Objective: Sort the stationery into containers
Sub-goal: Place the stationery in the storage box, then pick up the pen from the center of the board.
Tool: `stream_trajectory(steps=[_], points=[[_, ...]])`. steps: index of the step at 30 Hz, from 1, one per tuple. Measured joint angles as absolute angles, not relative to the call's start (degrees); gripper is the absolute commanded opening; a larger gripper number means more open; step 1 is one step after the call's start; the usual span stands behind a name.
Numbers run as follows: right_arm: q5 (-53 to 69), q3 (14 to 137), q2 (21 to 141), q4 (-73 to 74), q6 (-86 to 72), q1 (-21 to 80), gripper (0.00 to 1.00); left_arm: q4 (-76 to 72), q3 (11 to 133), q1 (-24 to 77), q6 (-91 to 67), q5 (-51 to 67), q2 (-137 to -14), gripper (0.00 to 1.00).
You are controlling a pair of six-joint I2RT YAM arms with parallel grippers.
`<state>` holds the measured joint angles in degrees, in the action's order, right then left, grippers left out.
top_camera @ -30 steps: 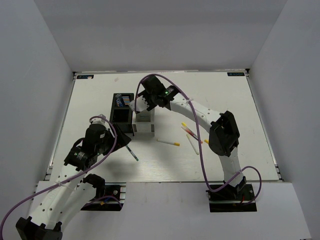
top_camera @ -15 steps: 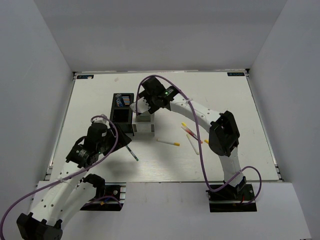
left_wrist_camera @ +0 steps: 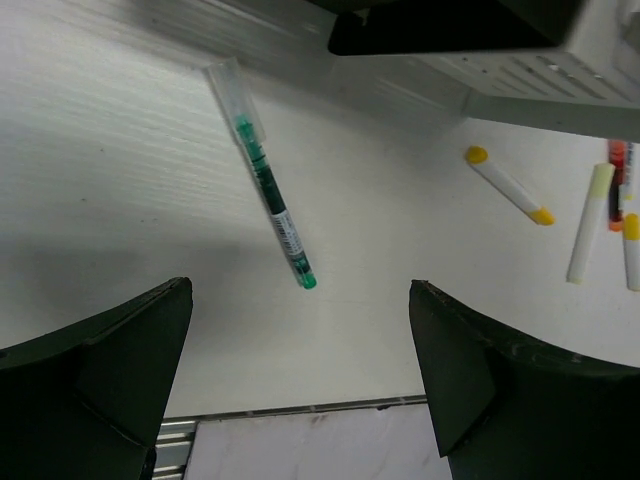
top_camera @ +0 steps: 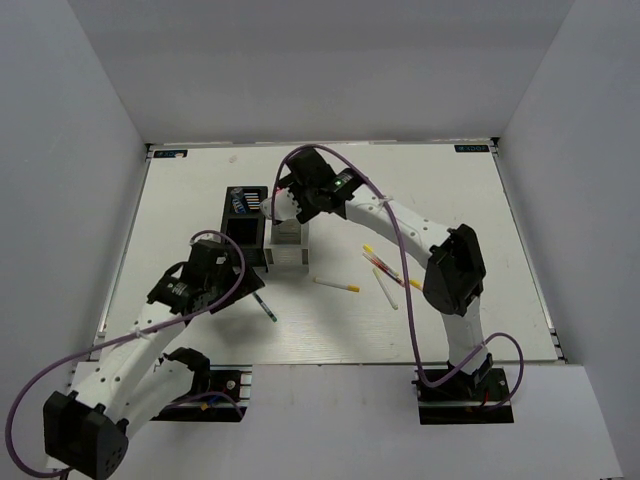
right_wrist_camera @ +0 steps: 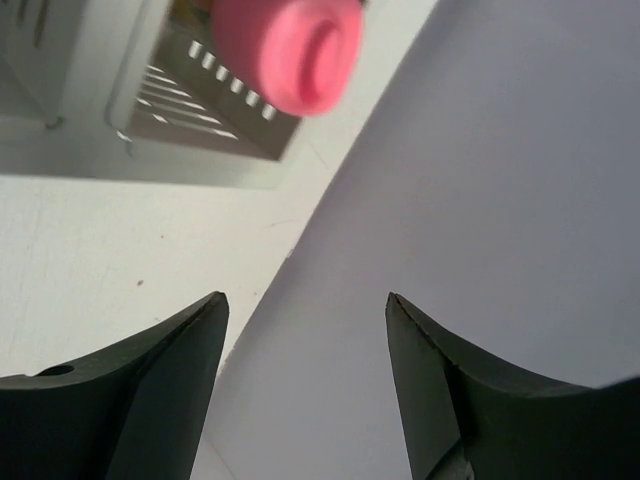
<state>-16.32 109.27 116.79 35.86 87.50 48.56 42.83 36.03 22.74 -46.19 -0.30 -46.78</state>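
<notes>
our left gripper [left_wrist_camera: 298,330], jaws spread wide and empty, hangs nearest the thin dark green pen [left_wrist_camera: 268,185], which lies on the table [left_wrist_camera: 100,180] just ahead, long axis slanting away from the gap.

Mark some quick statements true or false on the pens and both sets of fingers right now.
1. The green pen lies loose on the table. True.
2. The left fingers are shut. False: they stand wide open above the pen.
3. The right fingers grip the pink marker. False: they are open, and the marker is beyond them at the white box.
4. Yellow-tipped sticks lie on the table. True.
</notes>
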Motion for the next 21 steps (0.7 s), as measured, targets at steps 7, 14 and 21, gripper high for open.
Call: stream_trajectory(steps=[7, 14, 21], points=[[-12.82, 113.21, 110.59, 38.57, 80.01, 47.27, 0.26, 42.85, 35.97, 22.74, -47.83, -3.25, -51.22, 0.96], [-2.28, 101.16, 94.56, 39.75, 59.22, 40.1, 0.0, 42.54, 36.05, 24.25, -49.32, -6.59, -59.79, 0.7], [6.66, 80.79, 85.38, 39.09, 46.24, 38.2, 0.0, 40.01, 35.18, 28.03, -52.97, -10.59, -60.05, 0.57]])
